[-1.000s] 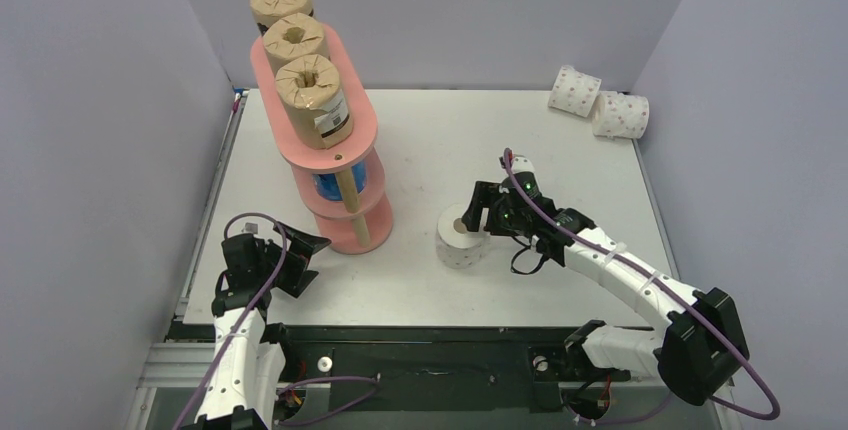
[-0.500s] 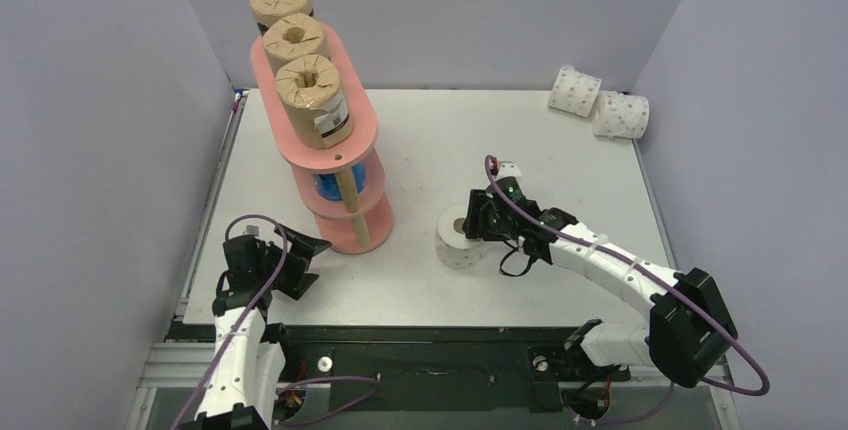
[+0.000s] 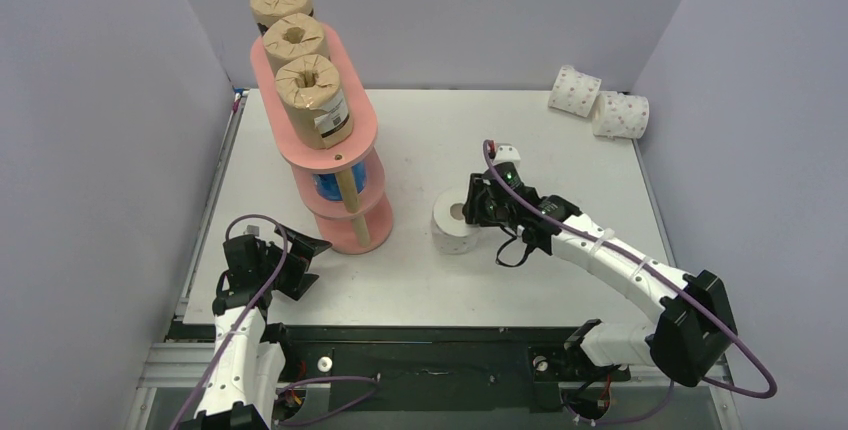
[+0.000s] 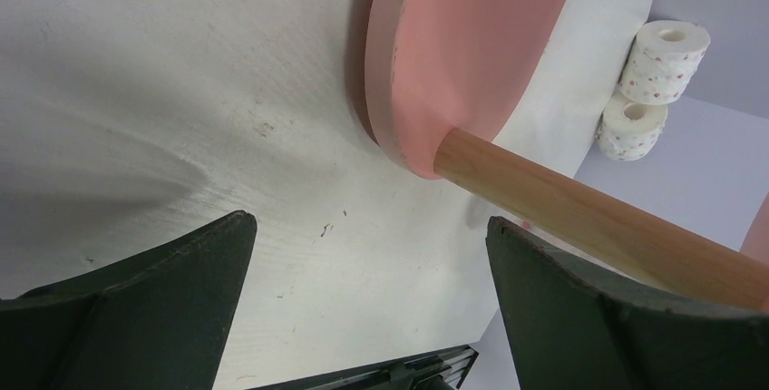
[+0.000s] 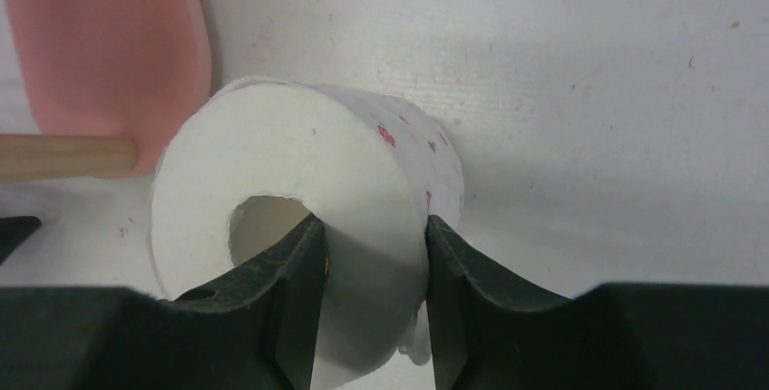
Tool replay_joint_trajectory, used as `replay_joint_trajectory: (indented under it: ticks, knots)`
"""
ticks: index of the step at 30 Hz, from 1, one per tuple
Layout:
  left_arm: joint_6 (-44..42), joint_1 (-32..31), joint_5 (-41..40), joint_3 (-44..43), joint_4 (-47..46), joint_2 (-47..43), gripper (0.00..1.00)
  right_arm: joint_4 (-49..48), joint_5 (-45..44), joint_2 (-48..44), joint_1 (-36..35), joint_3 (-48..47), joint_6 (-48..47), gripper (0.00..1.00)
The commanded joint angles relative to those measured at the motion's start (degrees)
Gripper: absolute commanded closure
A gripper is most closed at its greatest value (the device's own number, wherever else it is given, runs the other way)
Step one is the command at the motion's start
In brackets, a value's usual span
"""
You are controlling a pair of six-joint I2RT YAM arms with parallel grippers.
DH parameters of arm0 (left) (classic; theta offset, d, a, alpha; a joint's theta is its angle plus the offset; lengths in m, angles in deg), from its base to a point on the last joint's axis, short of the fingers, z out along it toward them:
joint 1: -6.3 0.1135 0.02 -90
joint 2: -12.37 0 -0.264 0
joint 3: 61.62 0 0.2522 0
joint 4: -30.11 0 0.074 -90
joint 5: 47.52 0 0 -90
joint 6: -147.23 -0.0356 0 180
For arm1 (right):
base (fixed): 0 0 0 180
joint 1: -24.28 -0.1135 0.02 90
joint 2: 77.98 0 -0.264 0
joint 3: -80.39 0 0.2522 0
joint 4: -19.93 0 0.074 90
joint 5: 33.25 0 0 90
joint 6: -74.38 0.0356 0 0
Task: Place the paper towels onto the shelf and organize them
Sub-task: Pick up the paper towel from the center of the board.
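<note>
Left of our right gripper (image 3: pixel 478 208) stands the salmon-pink three-tier shelf (image 3: pixel 365 130), three brown wrapped rolls (image 3: pixel 313 100) on top, apparently sorted by colour; one blue roll (image 3: pixel 328 186) shows beneath. We clamp one white pink-dotted roll (image 3: pixel 447 235) by its core wall, likely to carry upright; two dotted rolls (image 3: pixel 598 102) lie far beyond. Our left gripper (image 3: pixel 305 265) gapes empty.

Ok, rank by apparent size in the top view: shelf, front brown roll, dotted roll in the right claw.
1. shelf
2. front brown roll (nearer camera, so inflated)
3. dotted roll in the right claw
</note>
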Motion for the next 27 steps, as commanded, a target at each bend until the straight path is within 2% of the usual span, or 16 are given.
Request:
replay_joint_trajectory:
  ticks: [1, 7, 16, 27]
  knots:
    - [-1.25, 0.32, -0.1, -0.04, -1.58, 0.23, 0.0, -3.08, -2.31, 1.52, -0.06, -8.99, -0.9, 0.7]
    - [-1.16, 0.35, -0.31, -0.25, -0.71, -0.49, 0.0, -3.39, -1.08, 9.88, 0.08, -17.8, -0.26, 0.72]
    - [-1.16, 0.35, -0.62, -1.14, -0.31, -0.28, 0.0, -6.6, 2.34, 20.0, 0.03, -24.07, 3.91, 0.73]
    - [-1.27, 0.33, -0.47, -1.48, -0.11, -0.17, 0.0, -8.63, 3.7, 26.23, -1.96, -29.27, 7.25, 0.74]
